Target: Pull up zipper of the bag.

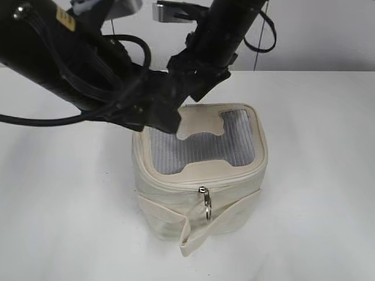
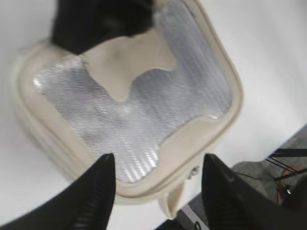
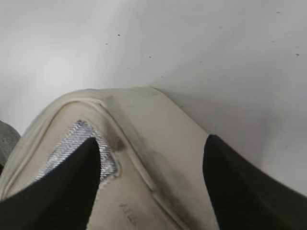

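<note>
Looks near done or done; small boxy cream fabric bag (image 1: 200, 175) upright on white table (image 1: 58, 222), lid with grey mesh panel (image 1: 202, 146) sitting flat and flush on the body; cream zipper line (image 1: 176, 186) round the lid rim reads closed along the front face; small silver metal pull with ring (image 1: 206, 205) hanging at front centre, above the loose cream strap (image 1: 202, 231); back run of zipper hidden by the arms, so full closure unconfirmed. Left gripper (image 2: 156, 191) spread wide, empty, poised over the front lid edge, fingers clear of fabric. Right gripper (image 3: 151, 187) likewise wide, empty, straddling a rear lid corner; contact with fabric not clear.
</note>
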